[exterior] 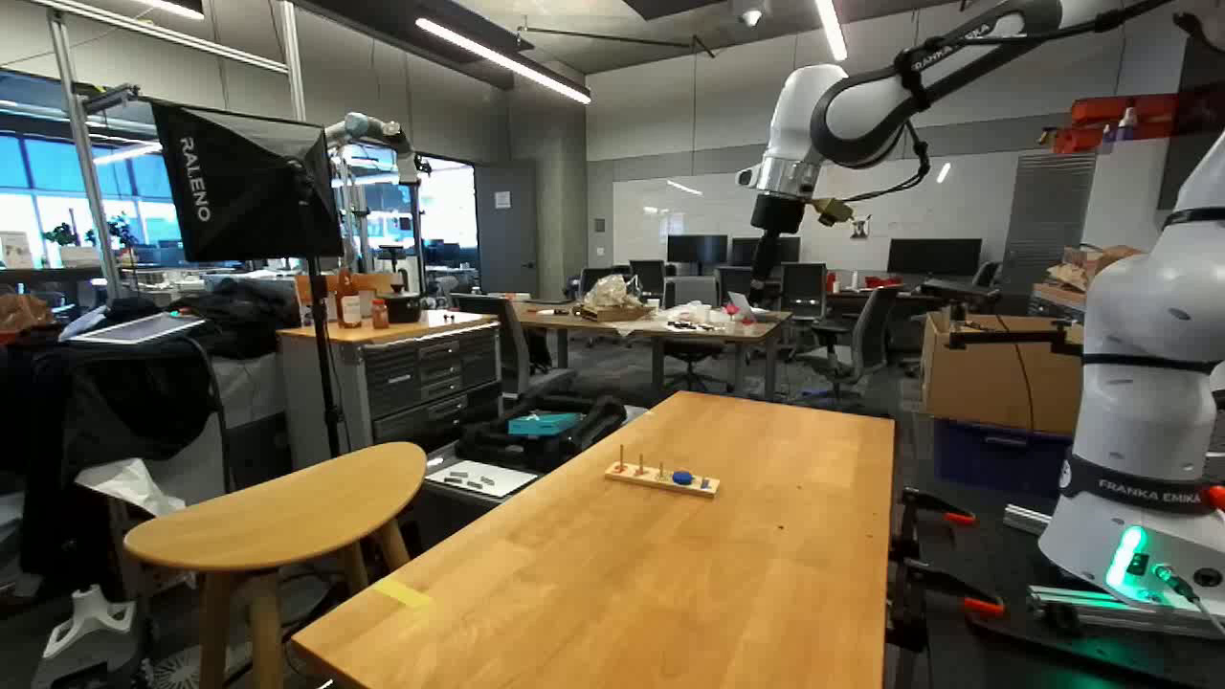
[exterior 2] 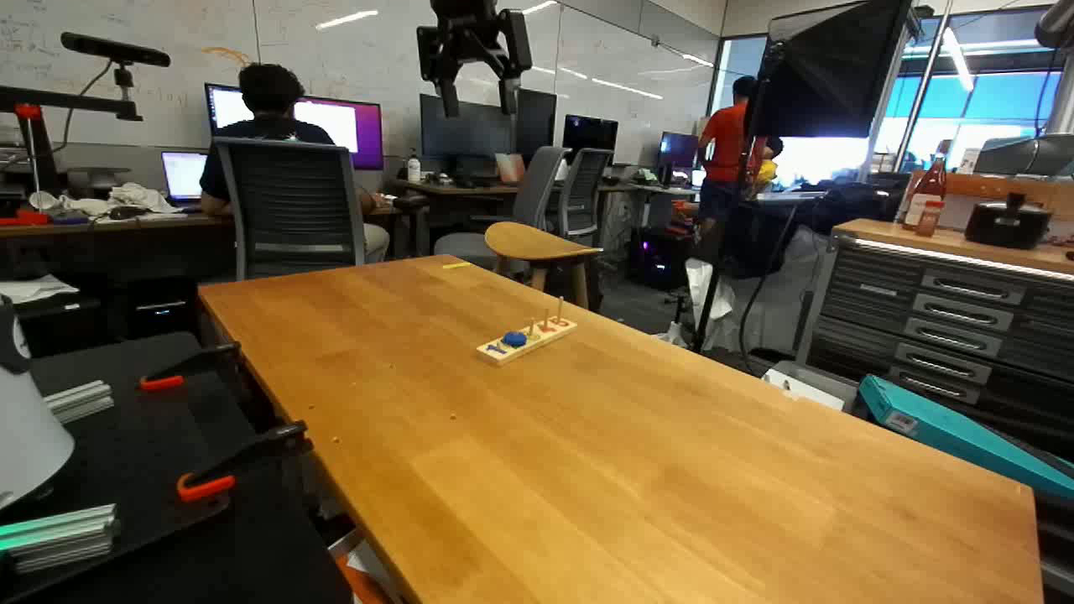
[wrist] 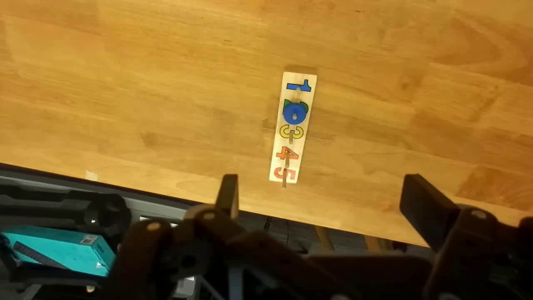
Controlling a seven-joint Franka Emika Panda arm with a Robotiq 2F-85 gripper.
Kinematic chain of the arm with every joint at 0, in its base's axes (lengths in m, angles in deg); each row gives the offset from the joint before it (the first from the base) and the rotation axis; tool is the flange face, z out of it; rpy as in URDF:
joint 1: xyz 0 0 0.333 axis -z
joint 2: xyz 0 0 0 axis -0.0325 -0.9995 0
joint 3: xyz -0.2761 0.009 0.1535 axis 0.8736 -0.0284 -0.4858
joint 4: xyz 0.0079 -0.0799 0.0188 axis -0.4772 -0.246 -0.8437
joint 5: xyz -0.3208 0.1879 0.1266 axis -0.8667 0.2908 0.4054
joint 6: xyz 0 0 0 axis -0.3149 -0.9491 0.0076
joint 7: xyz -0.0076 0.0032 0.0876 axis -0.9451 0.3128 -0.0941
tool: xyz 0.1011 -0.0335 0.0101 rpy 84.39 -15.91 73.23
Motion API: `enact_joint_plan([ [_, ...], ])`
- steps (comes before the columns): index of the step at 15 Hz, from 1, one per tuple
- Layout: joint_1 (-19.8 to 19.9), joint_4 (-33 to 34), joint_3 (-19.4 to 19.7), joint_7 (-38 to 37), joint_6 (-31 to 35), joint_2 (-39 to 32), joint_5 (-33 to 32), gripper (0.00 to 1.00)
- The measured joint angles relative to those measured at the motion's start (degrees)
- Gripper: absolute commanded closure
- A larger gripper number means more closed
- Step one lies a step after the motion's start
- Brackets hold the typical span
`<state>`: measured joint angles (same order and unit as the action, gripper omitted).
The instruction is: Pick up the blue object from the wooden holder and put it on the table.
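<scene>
The blue object is a small dark-blue disc with a hole, and it sits on a peg of the wooden holder in both exterior views (exterior: pixel 681 477) (exterior 2: pixel 514 339) and in the wrist view (wrist: pixel 289 112). The peg goes through it, over the number 2. The wooden holder (exterior: pixel 660 483) (exterior 2: pixel 502 358) (wrist: pixel 297 144) is a pale strip with several pegs of rising height and printed numbers. It lies on the table (exterior: pixel 612 574) (exterior 2: pixel 671 453) (wrist: pixel 166 104). My gripper (exterior: pixel 759 283) (exterior 2: pixel 478 102) (wrist: pixel 320 179) is open and empty, high above the table and apart from the holder.
A rounded wooden stool (exterior: pixel 287 507) (exterior 2: pixel 537 242) stands beside the table. A teal box (exterior: pixel 543 424) (exterior 2: pixel 956 436) (wrist: pixel 62 248) lies past the table's long edge. Black clamps with orange tips (exterior: pixel 984 607) (exterior 2: pixel 205 486) grip the edge on the robot's side.
</scene>
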<state>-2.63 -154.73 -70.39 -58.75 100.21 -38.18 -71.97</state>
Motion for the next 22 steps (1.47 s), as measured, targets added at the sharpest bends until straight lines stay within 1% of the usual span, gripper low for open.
enact_joint_plan([
  [8,0.0,0.5,-0.1,0.0,-0.1,-0.1,0.0,0.0],
  [11,0.0,0.9,-2.1,-1.8,-0.2,-2.8,-0.2,0.0],
  [13,0.0,2.3,-4.3,-5.6,0.1,-7.4,-1.7,0.0],
  [16,-0.1,6.5,-6.9,-11.9,1.1,-16.8,-4.5,0.0],
  [19,-0.1,13.9,-7.0,-16.0,1.5,-27.5,-4.8,0.0],
  [22,-0.1,21.1,-6.2,-17.6,1.6,-36.5,-4.8,0.0],
])
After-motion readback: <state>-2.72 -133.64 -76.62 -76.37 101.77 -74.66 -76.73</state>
